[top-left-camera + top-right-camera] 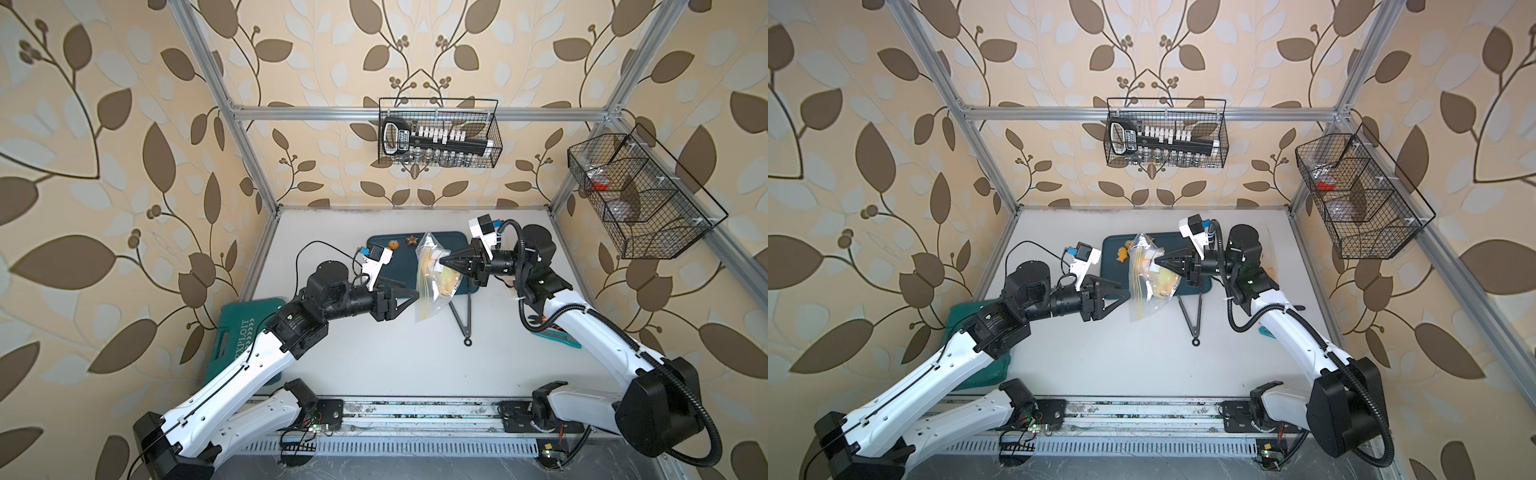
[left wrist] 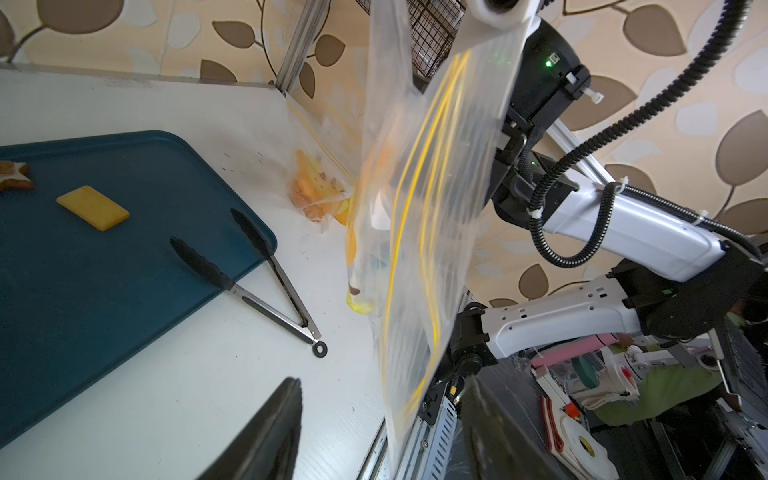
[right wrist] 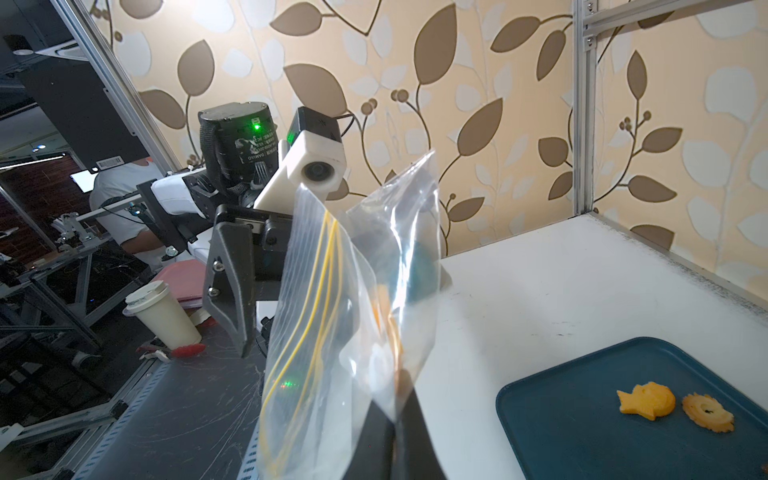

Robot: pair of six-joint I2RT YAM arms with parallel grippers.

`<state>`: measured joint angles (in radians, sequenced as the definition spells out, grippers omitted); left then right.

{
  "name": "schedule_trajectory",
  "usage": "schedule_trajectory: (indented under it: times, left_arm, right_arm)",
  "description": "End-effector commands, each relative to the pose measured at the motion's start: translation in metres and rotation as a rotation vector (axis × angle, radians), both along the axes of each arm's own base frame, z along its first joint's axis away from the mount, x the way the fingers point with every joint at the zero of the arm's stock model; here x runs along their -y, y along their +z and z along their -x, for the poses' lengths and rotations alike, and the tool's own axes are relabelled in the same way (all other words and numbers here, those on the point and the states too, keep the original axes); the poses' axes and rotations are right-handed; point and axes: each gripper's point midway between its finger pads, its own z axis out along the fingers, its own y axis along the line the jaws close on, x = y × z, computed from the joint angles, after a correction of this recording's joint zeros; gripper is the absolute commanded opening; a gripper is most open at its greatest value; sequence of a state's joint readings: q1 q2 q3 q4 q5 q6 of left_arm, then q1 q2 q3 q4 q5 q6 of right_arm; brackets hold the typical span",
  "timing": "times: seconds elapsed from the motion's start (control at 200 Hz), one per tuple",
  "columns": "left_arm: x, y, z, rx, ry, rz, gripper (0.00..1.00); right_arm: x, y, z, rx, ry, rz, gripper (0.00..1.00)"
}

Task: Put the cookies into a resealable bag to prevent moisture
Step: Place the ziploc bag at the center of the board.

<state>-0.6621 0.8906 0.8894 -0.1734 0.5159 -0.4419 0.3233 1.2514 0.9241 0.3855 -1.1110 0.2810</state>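
The right gripper (image 1: 443,262) is clenching the clear bag (image 1: 432,293) by its right side, holding it up over the near right part of the tray (image 1: 402,262), with several cookies (image 3: 646,401) lying loose toward the tray's far side. The left gripper (image 1: 416,296), jaws parted and empty, is hovering just left of the bag's yellow-striped mouth edge, which is running far to near, so that arm is probably reaching to pinch it.

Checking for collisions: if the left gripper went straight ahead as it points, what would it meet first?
Most likely the clear bag hanging from the shut right gripper. The left gripper has open jaws that appear to flank its edge.
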Motion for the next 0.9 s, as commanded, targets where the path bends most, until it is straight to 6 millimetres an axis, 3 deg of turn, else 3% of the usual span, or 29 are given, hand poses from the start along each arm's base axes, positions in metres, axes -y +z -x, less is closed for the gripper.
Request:
schedule_trajectory:
  times: [0.0, 0.48, 0.895]
  left_arm:
    - [0.0, 0.021, -0.002, 0.074, 0.011, 0.035, 0.55]
    - [0.007, 0.013, -0.012, 0.049, 0.028, 0.042, 0.5]
    - [0.012, -0.003, -0.031, 0.036, 0.109, 0.002, 0.47]
  right_arm:
    - [0.0, 0.014, 0.001, 0.038, 0.003, -0.014, 0.0]
    - [-0.004, 0.012, 0.004, 0.024, 0.014, -0.017, 0.0]
    - [-0.005, 0.006, -0.009, -0.058, -0.08, -0.024, 0.0]
